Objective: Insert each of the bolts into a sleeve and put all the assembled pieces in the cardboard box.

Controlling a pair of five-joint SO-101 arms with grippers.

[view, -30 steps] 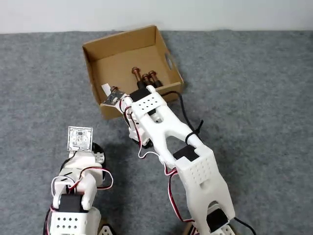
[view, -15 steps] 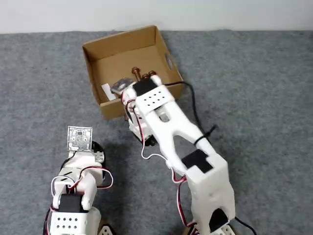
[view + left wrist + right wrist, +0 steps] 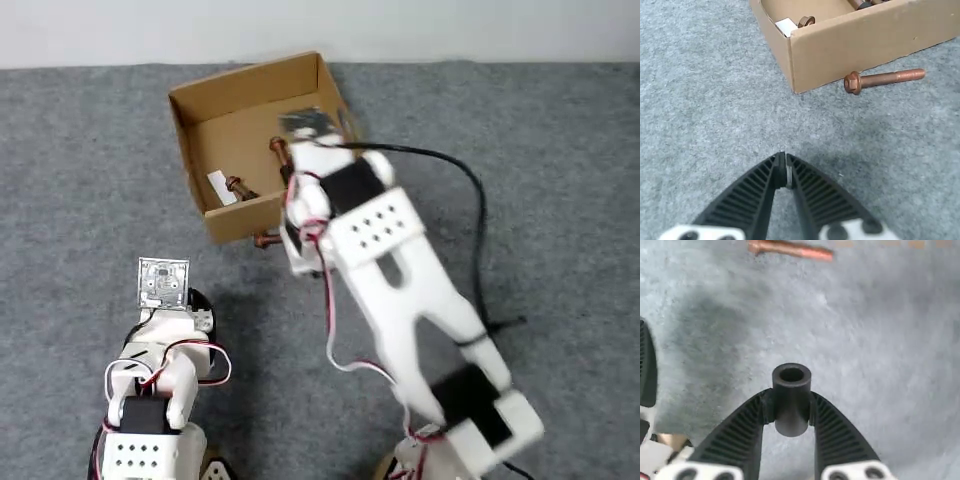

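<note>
While the right claw [image 3: 791, 401] grips a sleeve [image 3: 791, 385] and the left claw [image 3: 785, 171] sits shut, empty, I'd square the bore to the bolt [image 3: 883, 79] lying just beside the cardboard box [image 3: 865, 40].

Right arm [image 3: 385, 235] now higher, rightward, off cardboard box [image 3: 235, 218] front.

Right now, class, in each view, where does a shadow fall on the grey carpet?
High view: the carpet darkens just right of the left gripper, in front of the cardboard box. Left wrist view: a soft shadow lies just past the left gripper. Right wrist view: a broad shadow spreads near the sleeve in the right gripper.
</note>
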